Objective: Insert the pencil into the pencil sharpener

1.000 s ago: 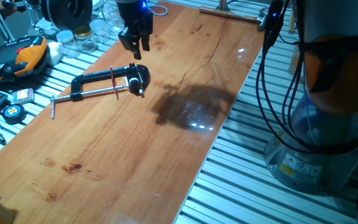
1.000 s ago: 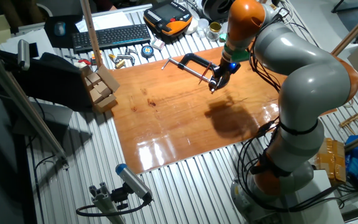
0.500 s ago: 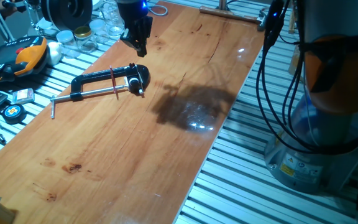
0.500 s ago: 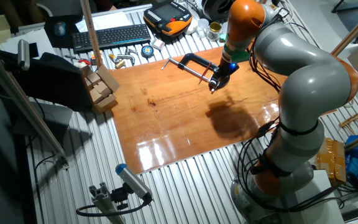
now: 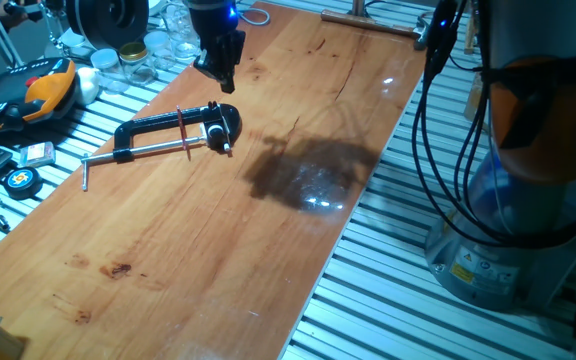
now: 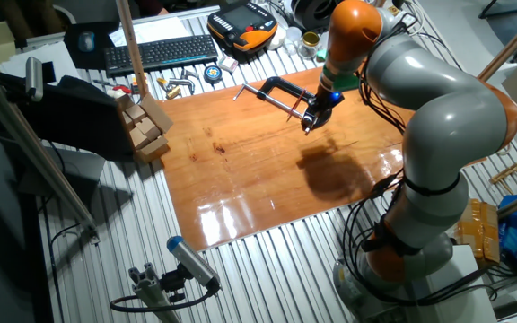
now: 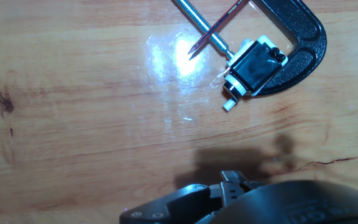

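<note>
Pencil (image 5: 182, 129) lies across the C-clamp (image 5: 158, 128) screw rod on the tabletop (image 5: 268, 240), tip pointing at bare wood in hand view (image 7: 213, 31). Pencil sharpener (image 7: 253, 67) sits held in the clamp jaws, just beside the tip. End effector (image 5: 218, 72) hovers above, fingers look clenched, holding nothing. Pencil likely light, stiff, thin, rolls easily; grab mid-shaft, clear of the rod.
</note>
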Robot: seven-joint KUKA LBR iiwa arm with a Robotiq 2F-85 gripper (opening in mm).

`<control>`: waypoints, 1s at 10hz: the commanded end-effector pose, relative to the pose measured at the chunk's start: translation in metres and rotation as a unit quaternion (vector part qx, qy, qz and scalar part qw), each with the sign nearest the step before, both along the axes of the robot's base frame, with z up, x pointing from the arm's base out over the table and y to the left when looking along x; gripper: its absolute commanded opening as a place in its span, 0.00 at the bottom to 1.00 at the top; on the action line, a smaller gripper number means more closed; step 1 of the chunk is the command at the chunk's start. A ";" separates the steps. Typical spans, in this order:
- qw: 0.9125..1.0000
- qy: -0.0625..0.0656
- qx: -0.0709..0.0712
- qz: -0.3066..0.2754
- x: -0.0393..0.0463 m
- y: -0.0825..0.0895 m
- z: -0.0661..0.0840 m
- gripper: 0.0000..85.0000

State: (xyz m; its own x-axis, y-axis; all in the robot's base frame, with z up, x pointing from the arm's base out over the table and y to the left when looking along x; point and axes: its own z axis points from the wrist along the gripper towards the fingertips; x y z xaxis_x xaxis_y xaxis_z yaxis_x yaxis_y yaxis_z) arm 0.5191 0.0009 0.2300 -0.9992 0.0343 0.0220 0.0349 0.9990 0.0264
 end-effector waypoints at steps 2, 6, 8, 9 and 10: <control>1.000 -0.003 0.004 -0.002 0.0031 -0.001 -0.009 0.00; 1.000 0.001 -0.003 -0.029 0.0164 0.000 -0.013 0.00; 0.999 -0.001 -0.008 -0.048 0.0222 -0.002 -0.015 0.00; 0.999 0.000 -0.008 -0.052 0.0265 -0.003 -0.015 0.00; 0.999 0.000 -0.009 -0.053 0.0315 -0.006 -0.017 0.00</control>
State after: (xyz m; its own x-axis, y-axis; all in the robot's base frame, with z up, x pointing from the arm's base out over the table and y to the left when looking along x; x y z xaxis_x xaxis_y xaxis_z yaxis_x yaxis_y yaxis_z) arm 0.5518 -0.0058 0.2129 -0.9899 0.1402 0.0186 0.1404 0.9901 0.0083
